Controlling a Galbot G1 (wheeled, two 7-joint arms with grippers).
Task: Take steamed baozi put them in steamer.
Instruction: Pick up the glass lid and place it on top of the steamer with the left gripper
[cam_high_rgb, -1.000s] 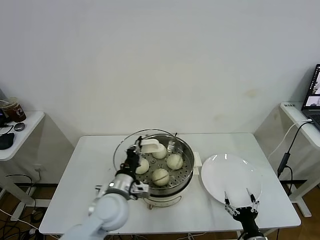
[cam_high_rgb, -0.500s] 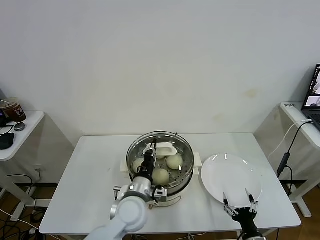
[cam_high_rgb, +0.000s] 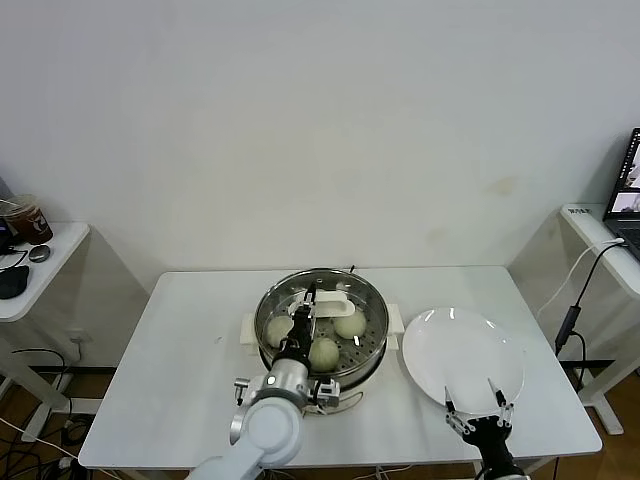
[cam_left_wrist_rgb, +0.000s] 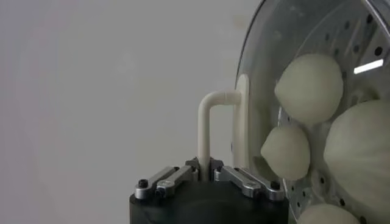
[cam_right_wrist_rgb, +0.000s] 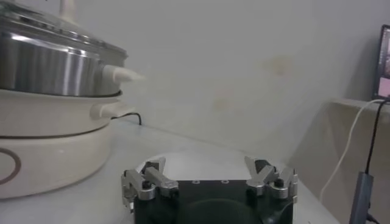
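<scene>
The steamer (cam_high_rgb: 374, 343) stands mid-table, a steel pot on a cream base; it also shows in the right wrist view (cam_right_wrist_rgb: 55, 67). Several cream-white baozi (cam_high_rgb: 349, 323) lie on its perforated tray and show through the glass in the left wrist view (cam_left_wrist_rgb: 308, 88). My left gripper (cam_high_rgb: 309, 314) is shut on the white handle (cam_left_wrist_rgb: 205, 131) of the round glass lid (cam_high_rgb: 300, 285) and holds the lid over the steamer's top. My right gripper (cam_high_rgb: 478, 408) is open and empty at the near edge of the flat white plate (cam_high_rgb: 462, 355), which is bare.
The white table (cam_high_rgb: 180, 340) carries the steamer and the plate. A side table with a cup (cam_high_rgb: 25, 218) stands at far left. A desk with a laptop (cam_high_rgb: 625, 190) and a hanging cable (cam_high_rgb: 575, 310) stands at far right.
My left gripper has carried the glass lid to the right, from the steamer's left rim to over the pot. The right gripper has barely moved.
</scene>
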